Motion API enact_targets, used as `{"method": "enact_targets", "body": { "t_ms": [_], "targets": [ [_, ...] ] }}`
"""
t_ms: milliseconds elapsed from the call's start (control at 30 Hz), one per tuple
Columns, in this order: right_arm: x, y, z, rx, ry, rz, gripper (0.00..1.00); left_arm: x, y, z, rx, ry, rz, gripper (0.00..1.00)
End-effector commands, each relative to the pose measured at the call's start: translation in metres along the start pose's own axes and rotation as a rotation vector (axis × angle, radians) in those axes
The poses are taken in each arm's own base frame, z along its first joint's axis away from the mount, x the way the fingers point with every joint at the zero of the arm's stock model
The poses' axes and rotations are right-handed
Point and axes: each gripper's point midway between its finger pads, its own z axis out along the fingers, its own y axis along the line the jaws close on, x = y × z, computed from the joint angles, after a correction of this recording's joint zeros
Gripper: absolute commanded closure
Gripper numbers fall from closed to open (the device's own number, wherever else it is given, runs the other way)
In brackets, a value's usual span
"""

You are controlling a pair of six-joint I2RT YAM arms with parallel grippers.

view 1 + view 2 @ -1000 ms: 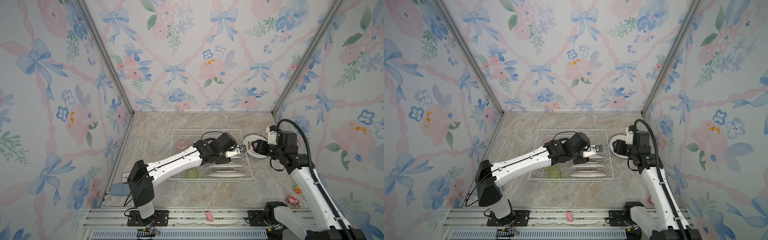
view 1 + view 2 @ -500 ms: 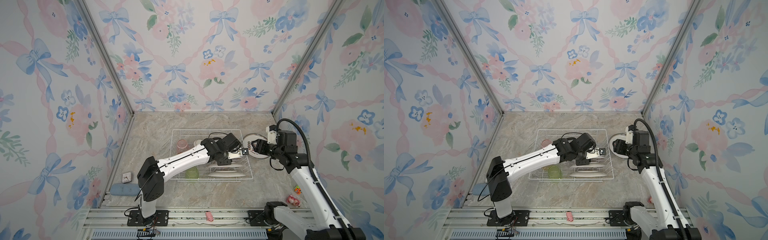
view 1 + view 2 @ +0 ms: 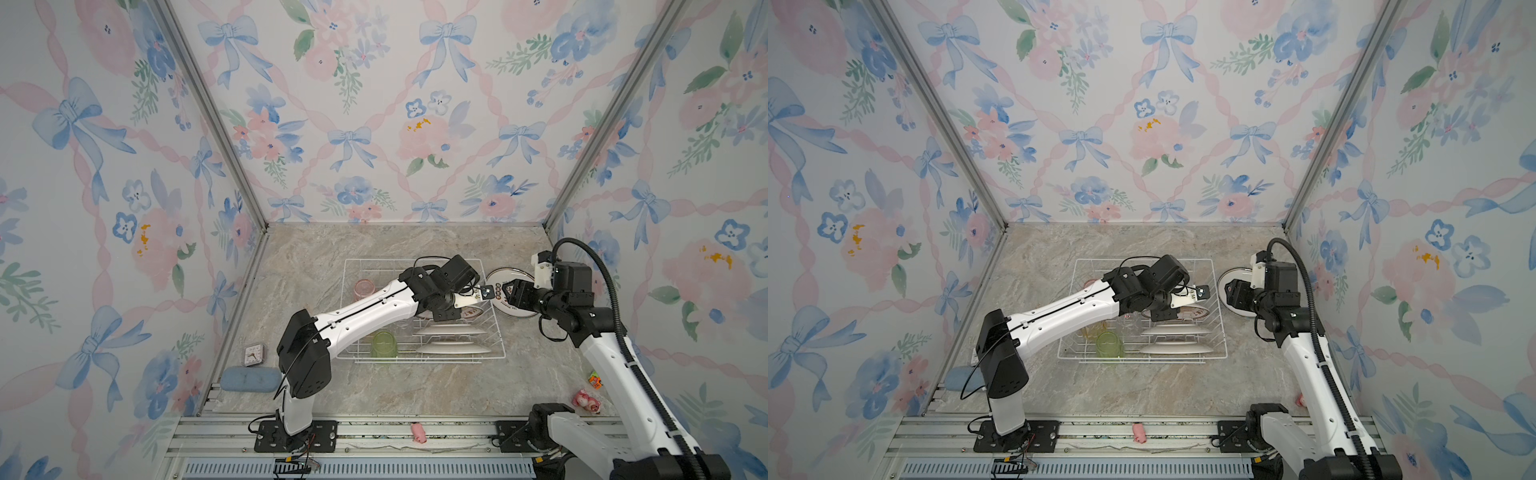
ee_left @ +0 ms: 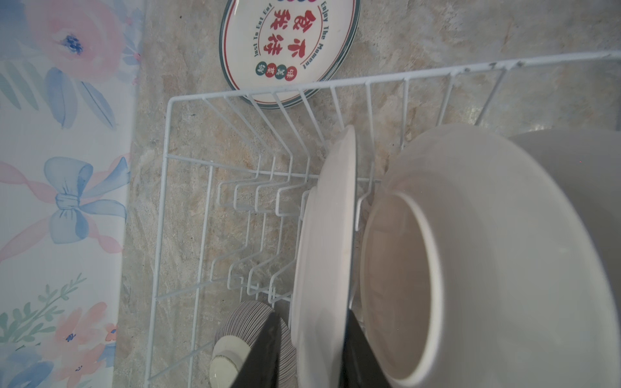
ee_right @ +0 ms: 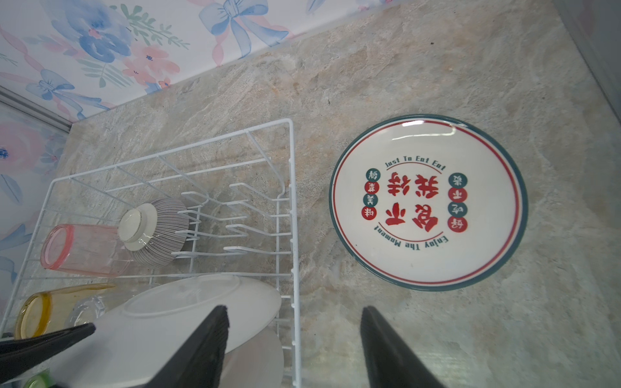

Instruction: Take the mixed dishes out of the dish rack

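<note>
Right wrist: marbled tabletop (image 5: 403, 67), floral bow wallpaper (image 5: 100, 40).

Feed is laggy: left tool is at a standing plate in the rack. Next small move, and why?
Probably close the left tool on the plate in the dish rack before lifting: its fingers sit either side of the rim, grip not clearly made.

The only writing stands on the plate (image 5: 428, 203) lying flat on the worktop (image 5: 437, 67) just ahead of the right end effector (image 5: 292, 312): "Just To Eat Eat" arcs along one side, "Enjoy The Moment" along the opposite, around four large red Chinese characters flanked by small red and green one-character badges.
</note>
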Motion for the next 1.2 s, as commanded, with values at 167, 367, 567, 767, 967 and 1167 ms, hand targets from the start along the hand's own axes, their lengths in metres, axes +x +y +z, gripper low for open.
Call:
{"method": "enact_targets", "body": {
  "t_ms": [167, 367, 567, 767, 967, 1167],
  "targets": [
    [0.003, -0.003, 0.003, 0.009, 0.000, -0.011, 0.34, 0.008, 0.010, 0.015, -0.033, 0.058, 0.023, 0.79],
    [0.005, -0.003, 0.004, 0.011, 0.004, -0.011, 0.34, 0.011, 0.015, 0.021, -0.062, 0.090, 0.026, 0.85],
    [0.006, -0.004, 0.003, 0.012, 0.003, -0.011, 0.34, 0.012, 0.021, 0.024, -0.090, 0.110, 0.027, 1.00],
    [0.007, -0.006, 0.003, 0.014, 0.001, -0.009, 0.34, 0.014, 0.023, 0.028, -0.111, 0.135, 0.075, 1.00],
    [0.008, -0.007, 0.001, 0.013, -0.004, -0.005, 0.34, 0.019, 0.022, 0.036, -0.156, 0.196, 0.122, 1.00],
    [0.008, -0.008, 0.001, 0.011, -0.006, -0.002, 0.34, 0.019, 0.019, 0.035, -0.145, 0.190, 0.132, 1.00]
  ]
}}
